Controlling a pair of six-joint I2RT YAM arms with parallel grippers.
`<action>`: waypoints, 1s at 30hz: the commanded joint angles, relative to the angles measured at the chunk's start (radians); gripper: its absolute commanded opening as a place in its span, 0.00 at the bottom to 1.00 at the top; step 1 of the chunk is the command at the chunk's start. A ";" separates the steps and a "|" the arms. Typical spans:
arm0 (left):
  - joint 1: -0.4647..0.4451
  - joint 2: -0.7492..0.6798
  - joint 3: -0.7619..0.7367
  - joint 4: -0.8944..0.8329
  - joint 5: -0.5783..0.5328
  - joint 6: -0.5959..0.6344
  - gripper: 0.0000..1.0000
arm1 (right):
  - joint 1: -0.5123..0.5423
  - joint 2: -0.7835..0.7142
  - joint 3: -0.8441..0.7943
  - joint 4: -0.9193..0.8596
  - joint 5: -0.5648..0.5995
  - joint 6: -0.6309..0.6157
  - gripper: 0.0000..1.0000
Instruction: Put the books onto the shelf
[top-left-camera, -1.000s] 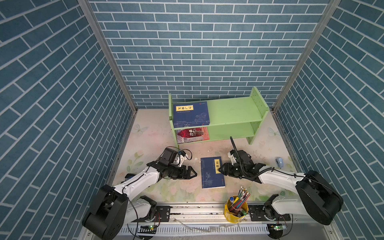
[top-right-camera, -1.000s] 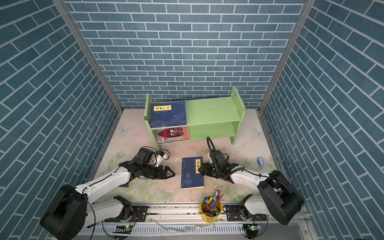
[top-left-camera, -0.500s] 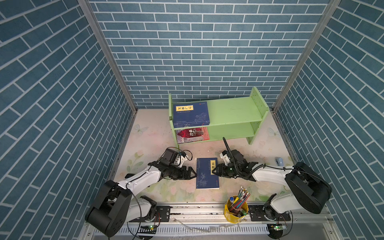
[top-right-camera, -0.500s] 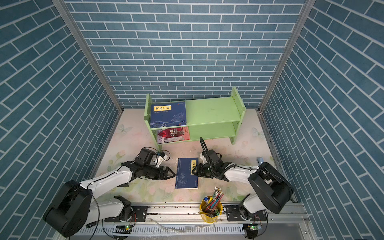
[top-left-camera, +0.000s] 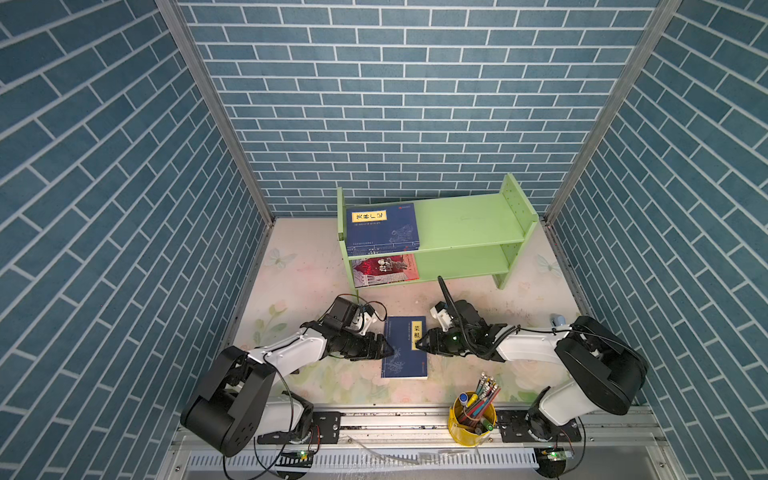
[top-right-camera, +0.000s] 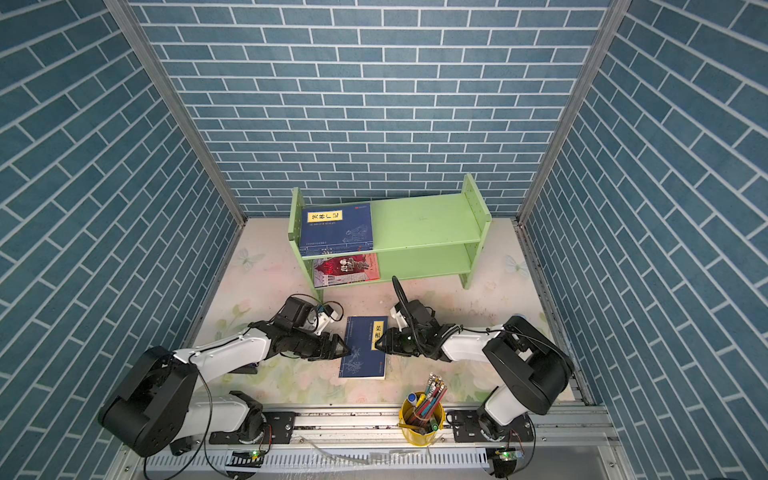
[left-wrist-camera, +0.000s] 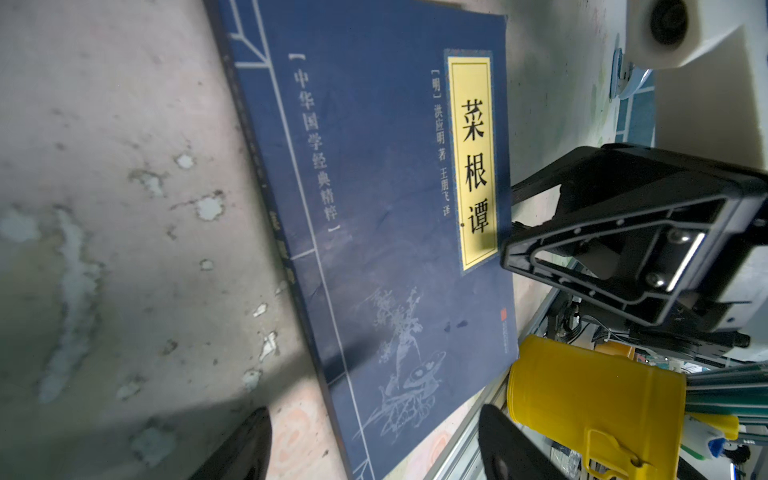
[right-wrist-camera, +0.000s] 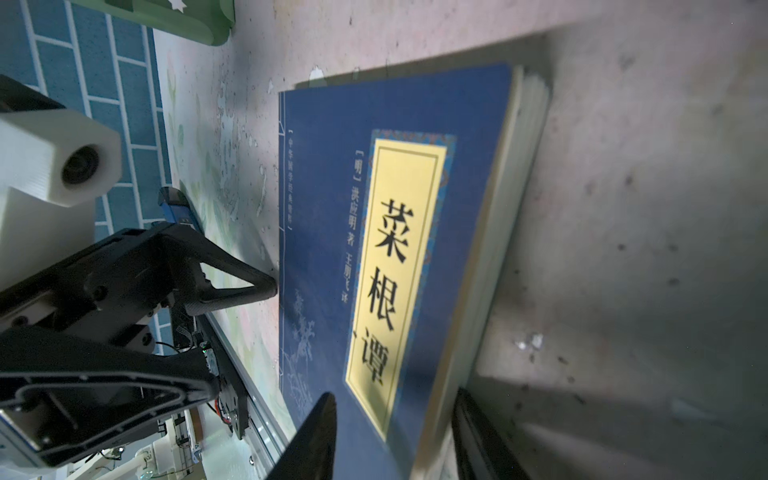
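Note:
A navy book (top-left-camera: 405, 357) (top-right-camera: 362, 361) with a yellow title label lies flat on the table between both grippers. My left gripper (top-left-camera: 390, 351) (top-right-camera: 347, 352) (left-wrist-camera: 374, 449) is open, its fingers standing on either side of the book's spine edge (left-wrist-camera: 291, 266). My right gripper (top-left-camera: 417, 345) (top-right-camera: 377, 344) (right-wrist-camera: 395, 440) is open around the page edge (right-wrist-camera: 498, 249), one finger over the cover and the other on the table side. The green shelf (top-left-camera: 465, 224) (top-right-camera: 428, 222) holds a navy book (top-left-camera: 382, 228) (top-right-camera: 336, 228) on its upper tier and a red-covered book (top-left-camera: 386, 270) (top-right-camera: 347, 270) on the lower tier.
A yellow pen cup (top-left-camera: 471, 417) (top-right-camera: 422, 419) (left-wrist-camera: 582, 399) stands at the front edge, just right of the book. A small blue stapler (top-left-camera: 557, 320) lies by the right wall. Brick-pattern walls close in three sides.
The book has slid left across the table with my right gripper following it, up to the left gripper's tips. Both pairs of jaws have narrowed somewhat.

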 joint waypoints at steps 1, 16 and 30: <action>-0.010 0.037 0.003 -0.006 -0.003 -0.008 0.78 | 0.008 0.035 0.007 -0.021 0.031 0.035 0.47; -0.043 0.055 0.037 0.042 0.046 -0.033 0.75 | 0.007 0.029 0.005 0.069 -0.020 0.107 0.40; -0.043 0.046 0.034 0.024 0.018 -0.016 0.75 | 0.009 -0.005 0.002 0.076 -0.041 0.153 0.23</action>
